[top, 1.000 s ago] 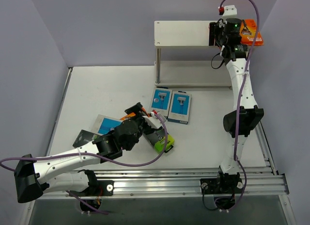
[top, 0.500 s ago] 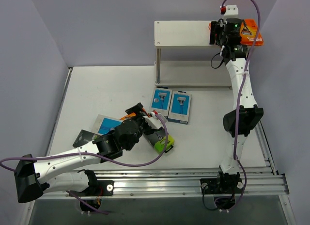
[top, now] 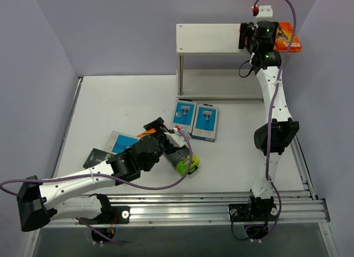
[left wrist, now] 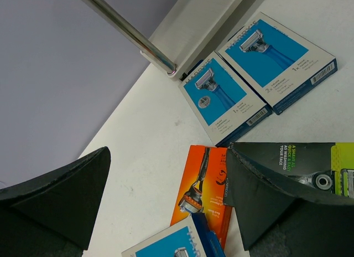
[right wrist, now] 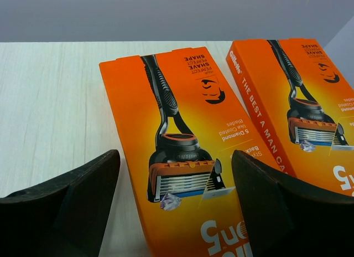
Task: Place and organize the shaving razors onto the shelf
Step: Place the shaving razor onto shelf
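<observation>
1. Your right gripper (right wrist: 175, 154) hangs over the right end of the shelf (top: 207, 38), on its top board. Its jaws are parted either side of an orange pack (right wrist: 182, 102) that lies flat there, just beside a second orange pack (right wrist: 298, 102) — I read this as a release, not a grip.
2. Spread the jaws fully before you rise, then lift straight up, so neither finger drags the pack out of line with its neighbour.
3. Your left gripper (left wrist: 168, 152) hovers over the table (top: 121, 102), jaws wide and nothing between them.
4. Below it lie a third orange pack (left wrist: 202, 185), with a light blue pack (left wrist: 166, 243) overlapping one end, and a black pack (left wrist: 287, 154) close by. Two more light blue packs (left wrist: 224, 96) sit side by side near the shelf's post (left wrist: 127, 30).
5. For that orange pack, take the free long edges — the blue one on it will probably shift.
</observation>
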`<state>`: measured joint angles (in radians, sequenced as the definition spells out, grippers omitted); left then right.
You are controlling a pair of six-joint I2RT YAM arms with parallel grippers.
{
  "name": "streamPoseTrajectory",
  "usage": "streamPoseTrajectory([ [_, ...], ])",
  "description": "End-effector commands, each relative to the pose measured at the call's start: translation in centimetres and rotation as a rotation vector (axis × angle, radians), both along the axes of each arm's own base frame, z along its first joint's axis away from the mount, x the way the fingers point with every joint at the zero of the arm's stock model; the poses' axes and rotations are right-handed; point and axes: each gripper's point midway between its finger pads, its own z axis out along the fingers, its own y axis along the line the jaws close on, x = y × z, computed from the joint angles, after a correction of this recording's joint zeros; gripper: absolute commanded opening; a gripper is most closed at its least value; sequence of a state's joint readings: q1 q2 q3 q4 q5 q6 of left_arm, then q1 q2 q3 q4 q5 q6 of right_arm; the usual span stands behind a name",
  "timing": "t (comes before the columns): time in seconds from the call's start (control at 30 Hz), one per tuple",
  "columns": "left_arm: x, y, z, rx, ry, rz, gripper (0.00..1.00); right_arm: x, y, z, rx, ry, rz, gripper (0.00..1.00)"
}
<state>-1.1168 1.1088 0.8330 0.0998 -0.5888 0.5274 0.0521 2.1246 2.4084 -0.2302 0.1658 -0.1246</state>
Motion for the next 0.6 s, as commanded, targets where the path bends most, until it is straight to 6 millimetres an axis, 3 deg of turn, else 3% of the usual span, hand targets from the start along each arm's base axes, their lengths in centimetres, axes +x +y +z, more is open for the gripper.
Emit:
streamPoseTrajectory([
  [0.0, 0.2, -0.5, 2.2, -0.066, -0.013, -0.006, 0.94, 0.5, -1.2, -1.7, -0.001, 0.021, -0.062, 0.78],
  [0.27, 0.3, -0.6, 2.0, -0.058, -0.008, -0.011, 0.94, 1.0, -1.3, -1.5, -0.027, 0.001, -0.081, 0.89],
  [0.57, 0.5, -0.5, 1.9, -0.058, -0.001, -0.010, 0.94, 1.3, -0.7, -0.6, -0.012, -0.045, -0.075, 0.92],
])
